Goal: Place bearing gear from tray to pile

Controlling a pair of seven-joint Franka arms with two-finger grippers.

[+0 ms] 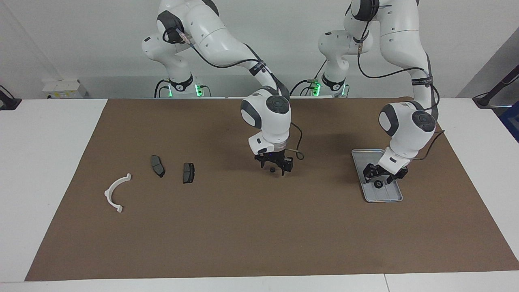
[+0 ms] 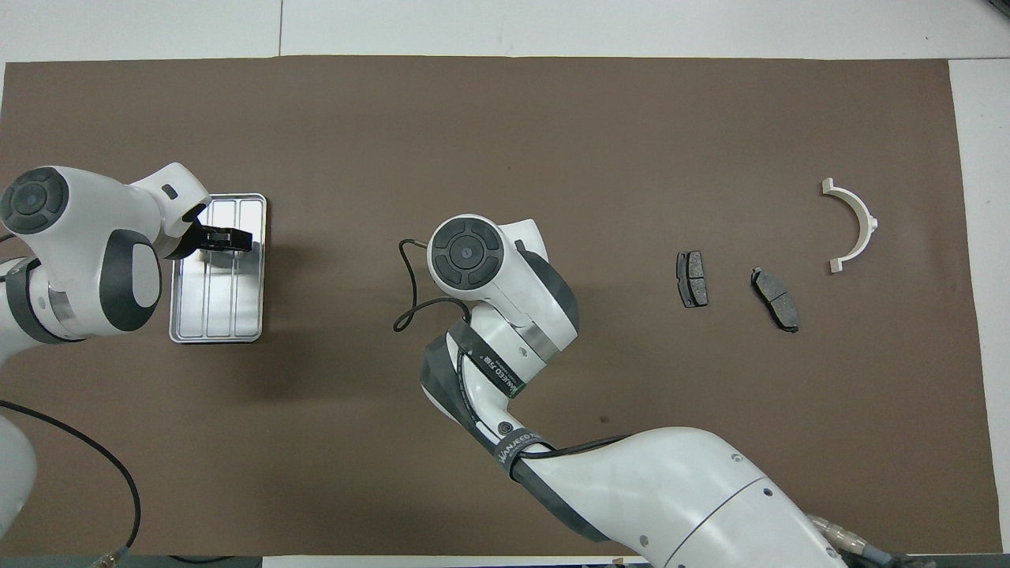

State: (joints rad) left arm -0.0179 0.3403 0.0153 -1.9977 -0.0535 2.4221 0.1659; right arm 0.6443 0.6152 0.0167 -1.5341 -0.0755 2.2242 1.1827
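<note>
The silver-grey tray [image 1: 389, 196] lies at the left arm's end of the table and also shows in the overhead view [image 2: 217, 315]. A small black bearing gear [image 1: 378, 185] sits on the tray. My left gripper [image 1: 381, 178] is down over the tray right at the gear; it also shows in the overhead view [image 2: 235, 238], where the gear is hidden. My right gripper [image 1: 276, 167] hangs open and empty over the middle of the mat; in the overhead view its own hand hides it. The pile lies toward the right arm's end: two dark pads [image 1: 188, 172] [image 1: 157, 166] and a white arc [image 1: 115, 193].
A brown mat [image 1: 259, 235] covers most of the white table. In the overhead view the pads [image 2: 692, 278] [image 2: 776, 298] and the arc [image 2: 854, 223] lie spread apart. A black cable [image 2: 406, 300] loops off the right wrist.
</note>
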